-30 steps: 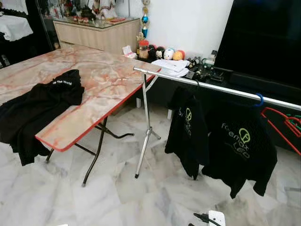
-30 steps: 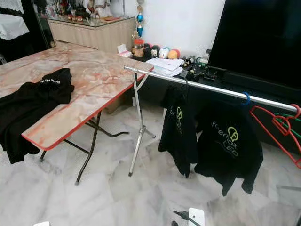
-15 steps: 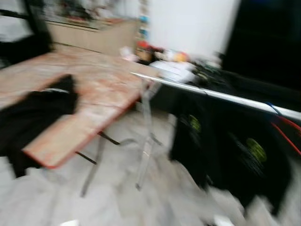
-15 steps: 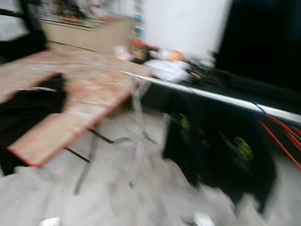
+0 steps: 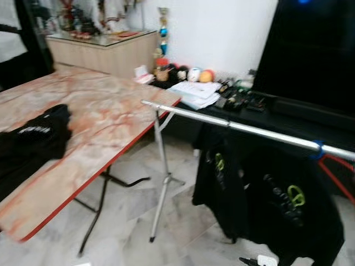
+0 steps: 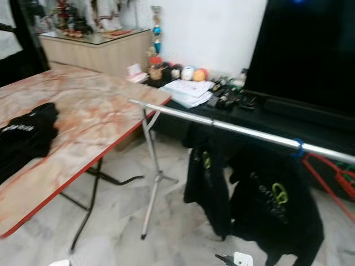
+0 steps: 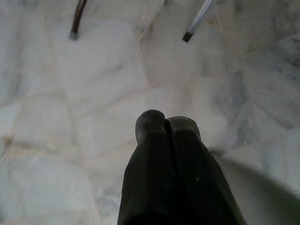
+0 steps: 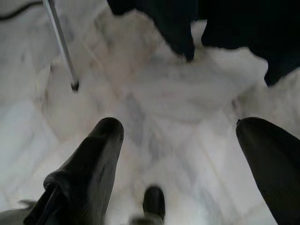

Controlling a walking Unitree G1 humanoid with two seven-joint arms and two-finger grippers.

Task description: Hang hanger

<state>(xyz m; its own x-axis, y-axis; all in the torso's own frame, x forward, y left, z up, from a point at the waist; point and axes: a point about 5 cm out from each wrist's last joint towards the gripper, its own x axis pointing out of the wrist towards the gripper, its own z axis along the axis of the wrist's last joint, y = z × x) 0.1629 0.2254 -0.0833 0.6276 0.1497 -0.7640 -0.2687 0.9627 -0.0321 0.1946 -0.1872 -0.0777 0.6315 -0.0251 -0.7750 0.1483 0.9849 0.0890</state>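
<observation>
A silver clothes rail point(image 5: 249, 131) runs from the table's corner off to the right. Two black shirts with green print point(image 5: 277, 194) hang from it, one on a blue hook point(image 5: 318, 148). Red empty hangers point(image 6: 327, 177) hang at the rail's far right. A black shirt point(image 5: 28, 147) lies on the marbled table point(image 5: 111, 111) at the left. My left gripper point(image 7: 165, 123) hangs over the floor, shut and holding nothing. My right gripper point(image 8: 178, 129) is open above the floor, below the hems of the hanging shirts point(image 8: 225, 23).
The rail's stand leg point(image 5: 160, 183) and the table's folding legs point(image 5: 94, 213) stand on the white marble floor point(image 5: 133, 233). A white part of my right arm shows below the shirts. A dark TV point(image 5: 316, 50) and a cluttered low shelf point(image 5: 222, 94) stand behind the rail.
The camera has moved nearer and turned, so the table and rail sit lower and further left in the picture. The blur of half a second ago has mostly gone.
</observation>
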